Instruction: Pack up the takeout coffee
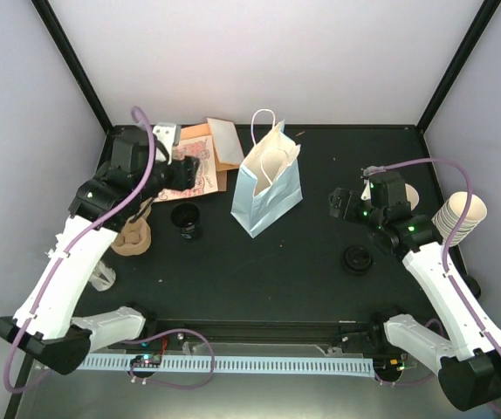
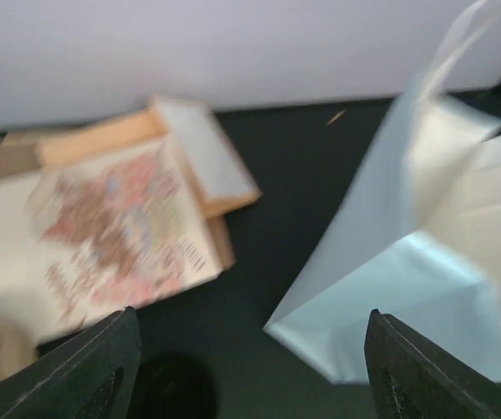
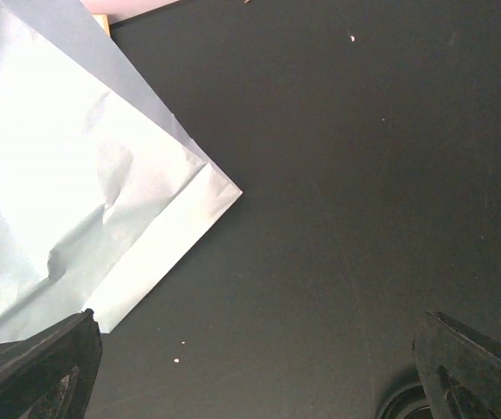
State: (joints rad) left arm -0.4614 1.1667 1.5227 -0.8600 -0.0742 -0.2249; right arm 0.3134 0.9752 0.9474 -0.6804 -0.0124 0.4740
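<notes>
top external view showed the coffee (image 1: pixel 357 259) upright on the table (image 1: pixel 259 275), right of the bag (image 1: pixel 268 188) and near the right claw (image 1: pixel 338 204), whose jaws were wide apart and empty. the left claw (image 1: pixel 187 171), also apart and holding nothing, hung over the papers (image 1: pixel 207 166) left of the bag. the right claw would likely do best to centre over the lid, close on the cup wall below it, and keep it upright.

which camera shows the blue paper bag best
Top external: the whole blue paper bag stands upright there, mouth open, handle up. Left wrist catches it blurred and cropped at the right edge. Right wrist sees only one side and a corner.
</notes>
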